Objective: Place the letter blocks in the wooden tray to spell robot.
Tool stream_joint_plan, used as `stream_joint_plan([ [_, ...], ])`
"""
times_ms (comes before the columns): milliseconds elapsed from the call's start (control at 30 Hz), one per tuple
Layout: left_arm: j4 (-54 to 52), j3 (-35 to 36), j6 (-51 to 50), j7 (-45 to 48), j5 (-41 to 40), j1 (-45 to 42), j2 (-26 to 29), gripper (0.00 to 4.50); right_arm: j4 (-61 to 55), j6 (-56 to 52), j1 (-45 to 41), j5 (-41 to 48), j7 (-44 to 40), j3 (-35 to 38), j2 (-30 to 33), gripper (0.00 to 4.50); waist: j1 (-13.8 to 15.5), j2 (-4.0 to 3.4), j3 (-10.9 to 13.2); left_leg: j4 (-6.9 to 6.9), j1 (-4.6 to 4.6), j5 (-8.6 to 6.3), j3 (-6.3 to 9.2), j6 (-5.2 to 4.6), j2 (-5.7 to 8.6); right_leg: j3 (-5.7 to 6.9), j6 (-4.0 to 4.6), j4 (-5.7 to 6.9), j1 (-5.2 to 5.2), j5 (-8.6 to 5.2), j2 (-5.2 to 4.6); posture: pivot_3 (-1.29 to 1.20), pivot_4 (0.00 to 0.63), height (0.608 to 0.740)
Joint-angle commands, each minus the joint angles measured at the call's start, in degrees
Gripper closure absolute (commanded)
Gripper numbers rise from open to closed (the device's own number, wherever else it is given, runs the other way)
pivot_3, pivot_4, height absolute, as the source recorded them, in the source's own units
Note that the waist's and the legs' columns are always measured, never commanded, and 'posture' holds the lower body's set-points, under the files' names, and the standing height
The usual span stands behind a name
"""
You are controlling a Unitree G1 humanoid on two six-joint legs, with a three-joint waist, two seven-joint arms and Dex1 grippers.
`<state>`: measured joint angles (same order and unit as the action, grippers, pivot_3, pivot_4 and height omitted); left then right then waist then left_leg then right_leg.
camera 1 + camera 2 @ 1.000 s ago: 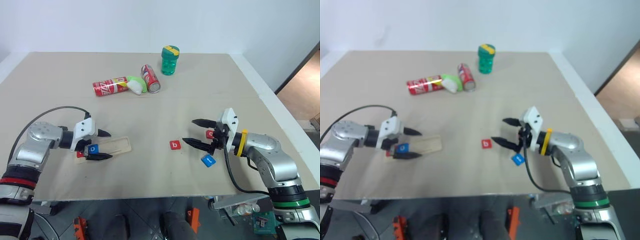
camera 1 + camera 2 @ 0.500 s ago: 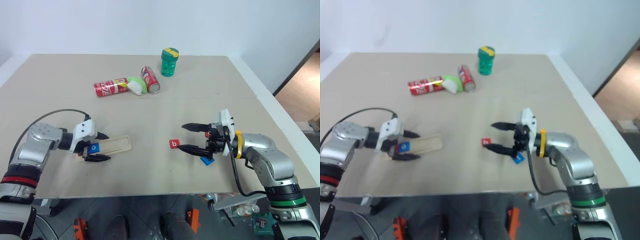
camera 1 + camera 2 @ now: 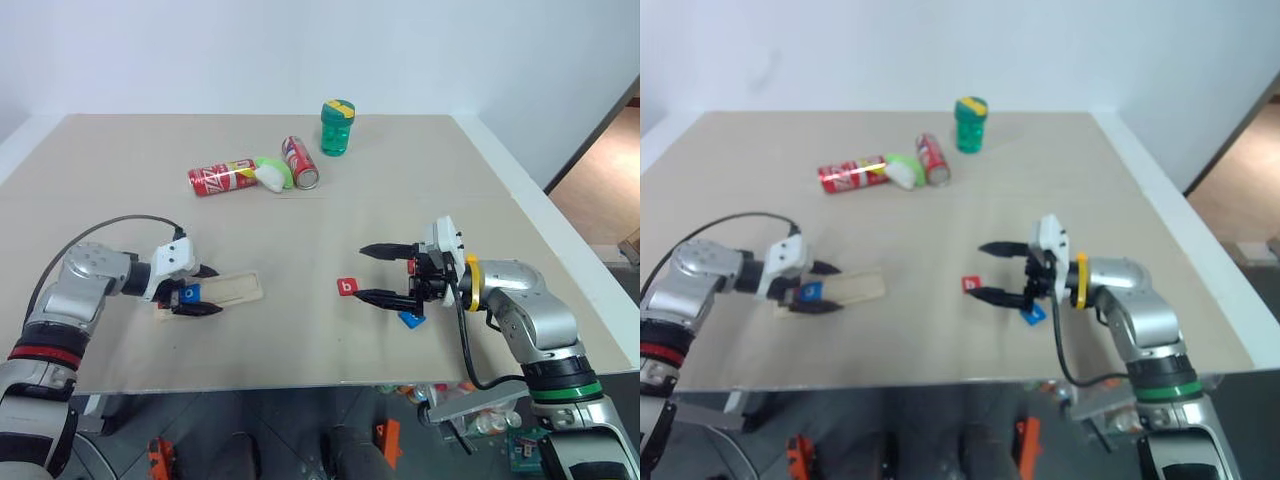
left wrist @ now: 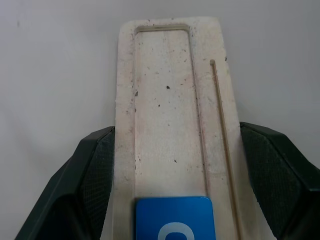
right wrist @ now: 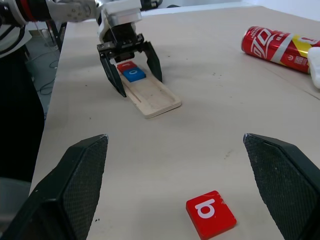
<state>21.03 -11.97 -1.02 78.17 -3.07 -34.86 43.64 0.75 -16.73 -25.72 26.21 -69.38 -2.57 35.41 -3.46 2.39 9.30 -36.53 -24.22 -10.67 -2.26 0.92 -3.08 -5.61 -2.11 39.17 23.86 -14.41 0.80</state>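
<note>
The wooden tray lay near the table's left front edge, the left gripper squeezing its sides. The right gripper hung wide open over the red b block. That block looked light, hard and thin; pinching two opposite edges seemed best

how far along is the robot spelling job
Two of five done: a red tile and the blue o sit at one end of the wooden tray. In hand: the left gripper clamps the tray's sides; the right gripper hangs open by the red b. Left: b, the blue tile and another red tile near that gripper.
</note>
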Motion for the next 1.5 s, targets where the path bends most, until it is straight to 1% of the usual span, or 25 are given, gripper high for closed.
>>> stream_joint_plan([
  [33, -5.3, -4.9, -3.3, 0.0, 2.3, -1.1, -3.1, 1.3, 0.0, 2.0, -0.2, -0.4, -0.2, 1.4, 0.6, 0.0, 0.9, -0.05, 0.0, 0.0, 0.0, 0.0, -0.03, 0.0, 0.07, -0.04, -0.06, 0.0, 0.0, -0.03, -0.06, 0.0, 0.15, 0.74],
  [100, -5.9, -5.9, -4.5, -0.6, 3.6, -1.7, -4.1, 1.3, 0.2, 2.3, 0.0, -0.7, -0.3, 1.4, 0.7, 0.0, 1.1, -0.05, 0.0, -0.03, -0.12, 0.0, -0.01, 0.0, 0.2, -0.07, -0.21, -0.03, 0.01, -0.09, -0.14, 0.0, 0.15, 0.74],
  [233, -4.1, -9.6, -5.6, -2.8, 7.7, -4.7, -7.9, 1.3, 0.9, 3.3, 0.4, -1.1, -0.1, 2.0, 1.0, 0.0, 1.4, -0.07, 0.0, -0.03, -0.12, -0.02, 0.01, 0.01, 0.33, -0.14, -0.32, -0.09, -0.05, -0.14, -0.21, 0.0, 0.15, 0.74],
  [467, -2.1, -12.2, -9.4, -4.2, 9.2, -10.2, -15.4, 1.3, 1.0, 4.3, 1.1, -1.7, 0.4, 2.1, 1.0, 0.0, 1.8, -0.08, 0.0, -0.22, -0.04, -0.01, 0.13, 0.0, 0.41, -0.15, -0.31, -0.14, -0.31, -0.15, -0.21, 0.0, 0.15, 0.74],
  [667, -1.1, -14.0, -11.6, -4.8, 10.9, -12.1, -18.2, 1.3, 1.0, 4.9, 1.9, -1.9, 0.7, 1.9, 1.1, 0.0, 1.9, -0.09, 0.0, -0.21, -0.04, -0.01, 0.2, 0.0, 0.45, -0.17, -0.47, -0.19, -0.37, -0.12, -0.21, 0.0, 0.15, 0.74],
  [800, -1.6, -13.9, -14.3, -5.2, 11.0, -12.2, -18.9, 1.3, 0.9, 5.1, 2.1, -2.1, 0.9, 1.8, 1.0, 0.0, 2.1, -0.09, 0.0, -0.25, -0.04, -0.01, 0.29, 0.0, 0.49, -0.13, -0.47, -0.19, -0.45, -0.13, -0.21, 0.0, 0.15, 0.74],
  [867, -2.7, -13.3, -17.4, -5.4, 10.3, -12.1, -19.7, 1.3, 1.5, 5.5, 2.2, -2.4, 0.9, 1.5, 0.7, 0.0, 2.2, -0.09, 0.0, -0.3, -0.04, -0.01, 0.32, -0.01, 0.52, -0.16, -0.42, -0.19, -0.49, -0.17, -0.22, 0.0, 0.15, 0.74],
  [933, -3.2, -12.4, -19.5, -7.0, 10.1, -12.0, -20.4, 0.25, 2.0, 5.8, 2.0, -2.7, 1.0, 1.2, 0.4, 0.0, 2.2, -0.09, 0.0, -0.35, -0.04, -0.01, 0.32, -0.01, 0.54, -0.18, -0.36, -0.2, -0.52, -0.21, -0.24, 0.0, 0.15, 0.74],
  [967, -3.4, -12.3, -19.4, -7.2, 10.0, -11.9, -20.4, 0.02, 2.3, 5.9, 1.8, -2.8, 1.1, 1.0, 0.2, 0.0, 2.2, -0.09, 0.0, -0.37, -0.05, -0.01, 0.33, -0.01, 0.54, -0.18, -0.36, -0.2, -0.53, -0.21, -0.24, 0.0, 0.15, 0.74],
  [1200, -5.5, -11.1, -20.4, -6.7, 9.2, -12.3, -18.9, 0.02, 8.3, 6.8, -2.0, -5.5, 1.3, 0.1, -0.8, 0.0, 2.2, -0.14, 0.0, -0.4, -0.06, 0.0, 0.34, -0.01, 0.55, -0.19, -0.36, -0.19, -0.53, -0.2, -0.24, 0.0, 0.15, 0.74],
  [1300, -7.1, -9.5, -20.1, -6.0, 7.6, -12.3, -17.8, 0.02, 10.9, 7.1, -4.2, -7.1, 1.5, -0.8, -1.6, 0.0, 2.1, -0.15, 0.0, -0.38, -0.06, 0.0, 0.35, -0.01, 0.53, -0.18, -0.37, -0.19, -0.5, -0.18, -0.21, 0.0, 0.15, 0.74],
  [1500, -11.8, -1.3, -21.8, -3.8, -2.2, -12.6, -15.6, 0.02, 16.8, 8.8, -7.4, -10.5, 1.1, -3.1, -3.2, 0.0, 1.9, -0.18, 0.1, -0.12, -0.13, -0.01, 0.38, -0.01, 0.46, -0.14, -0.39, -0.18, -0.32, -0.19, -0.15, 0.0, 0.15, 0.74],
])
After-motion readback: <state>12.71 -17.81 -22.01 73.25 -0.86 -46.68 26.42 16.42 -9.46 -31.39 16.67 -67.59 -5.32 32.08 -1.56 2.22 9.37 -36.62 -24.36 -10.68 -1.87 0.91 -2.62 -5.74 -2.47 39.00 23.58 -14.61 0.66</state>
